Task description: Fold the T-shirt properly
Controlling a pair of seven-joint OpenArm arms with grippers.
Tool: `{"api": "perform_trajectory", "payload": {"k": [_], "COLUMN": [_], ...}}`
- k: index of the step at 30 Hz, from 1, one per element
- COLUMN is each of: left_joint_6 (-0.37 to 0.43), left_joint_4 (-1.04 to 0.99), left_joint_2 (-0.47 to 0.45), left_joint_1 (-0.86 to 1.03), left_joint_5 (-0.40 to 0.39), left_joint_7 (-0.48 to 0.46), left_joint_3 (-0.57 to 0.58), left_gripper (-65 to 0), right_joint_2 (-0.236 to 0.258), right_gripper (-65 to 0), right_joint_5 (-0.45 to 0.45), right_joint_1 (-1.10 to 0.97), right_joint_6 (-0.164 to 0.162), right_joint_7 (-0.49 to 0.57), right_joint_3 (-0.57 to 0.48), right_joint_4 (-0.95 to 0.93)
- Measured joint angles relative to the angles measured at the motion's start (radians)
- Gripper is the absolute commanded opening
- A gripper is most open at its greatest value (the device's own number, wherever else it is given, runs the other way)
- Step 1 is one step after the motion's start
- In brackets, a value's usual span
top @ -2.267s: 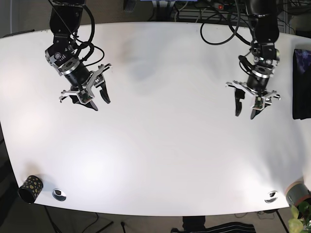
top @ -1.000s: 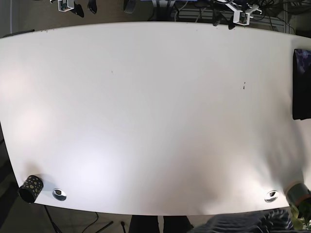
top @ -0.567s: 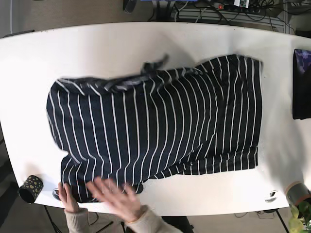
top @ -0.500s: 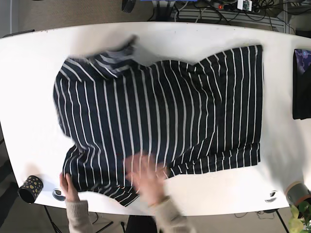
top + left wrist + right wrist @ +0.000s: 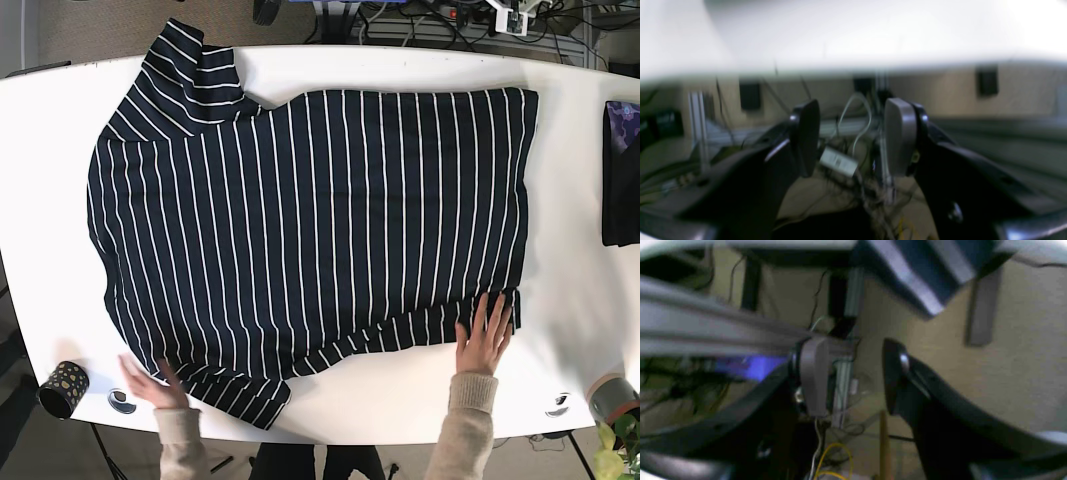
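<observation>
A dark navy T-shirt (image 5: 310, 230) with thin white stripes lies spread flat on the white table (image 5: 580, 290), neck end to the left and hem to the right. One sleeve (image 5: 185, 75) points to the far left corner. A person's hand (image 5: 485, 335) presses the near hem corner, and another hand (image 5: 150, 382) rests by the near sleeve (image 5: 235, 395). Neither arm reaches over the table in the base view. My left gripper (image 5: 851, 133) is open and holds nothing, facing cables behind the table. My right gripper (image 5: 853, 373) is open too, over floor and frame rails.
A dark folded cloth (image 5: 622, 175) lies at the table's right edge. A patterned black cup (image 5: 62, 388) stands at the near left corner. Round metal fittings (image 5: 122, 400) (image 5: 558, 405) sit near the front edge. A grey roll (image 5: 612, 395) and plant (image 5: 615, 450) are at the near right.
Both arms pulled back from over the table to behind its far edge. A person laid the striped T-shirt on the bare table and smoothed it flat.
</observation>
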Motion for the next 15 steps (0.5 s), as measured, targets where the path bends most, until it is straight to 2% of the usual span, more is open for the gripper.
{"api": "perform_trajectory", "payload": {"k": [5, 10, 15], "left_joint_6": [0.0, -0.001, 0.001], "left_joint_4": [0.046, 0.077, 0.078], "left_joint_2": [-0.003, -0.005, -0.005], "left_joint_1": [0.0, -0.046, -0.079], "left_joint_5": [-0.055, -0.069, -0.069], "left_joint_7": [0.008, 0.006, 0.006], "left_joint_3": [0.0, 0.001, 0.0], "left_gripper": [-36.4, -35.8, -35.6], "right_joint_2": [-0.002, 0.003, -0.001], "right_gripper": [-40.4, -39.8, -39.6], "right_joint_5": [0.102, 0.148, 0.174], "right_joint_1": [0.009, 0.036, 0.101], "right_joint_6": [-0.001, 0.008, 0.003], "right_joint_7": [-0.005, -0.012, -0.125], "right_joint_3": [0.057, 0.069, 0.104], "right_joint_4": [0.06, 0.106, 0.168]}}
